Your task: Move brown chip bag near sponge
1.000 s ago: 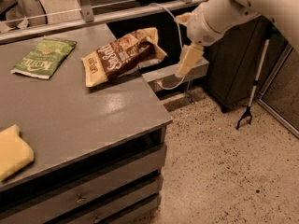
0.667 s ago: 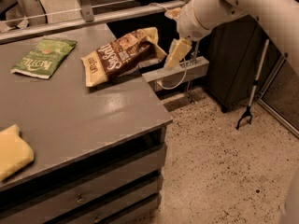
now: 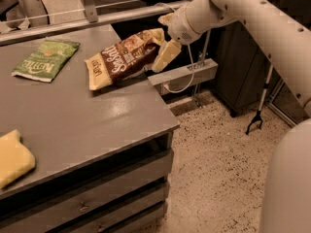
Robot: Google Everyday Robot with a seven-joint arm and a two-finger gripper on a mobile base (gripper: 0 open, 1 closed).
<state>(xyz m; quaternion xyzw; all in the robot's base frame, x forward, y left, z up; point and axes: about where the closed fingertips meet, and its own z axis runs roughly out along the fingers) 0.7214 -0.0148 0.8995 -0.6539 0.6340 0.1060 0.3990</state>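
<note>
So the gripper point(image 3: 160, 44) is off the far right corner of the worktop point(image 3: 116, 118), hanging on the end of the big white arm point(image 3: 252, 16) that comes in from the right. The jaws are spread, one cream-colored finger up behind and the other lower down in front, and the right end of the brown chip bag point(image 3: 124, 57) sits in the gap between them. I honestly can't tell whether either finger touches the bag; they look like they're straddling it rather than squeezing it. The bag lies on the worktop and stretches left from the jaws. Its jaw-side end is tipped up and pokes a little past the worktop edge, and its other cream-yellow end is flat on the surface. Further left of the jaws, past the brown bag and well apart from it, the green chip bag point(image 3: 46, 59) lies flat near the back of the worktop. The sponge point(image 3: 14, 159) is way over on the opposite side from the jaws, at the near left corner, partly cut off by the edge of the view and nowhere near the brown bag. Below the jaws and to their right is speckled floor point(image 3: 218, 164), and the worktop's drawers point(image 3: 97, 200) face the camera.
</note>
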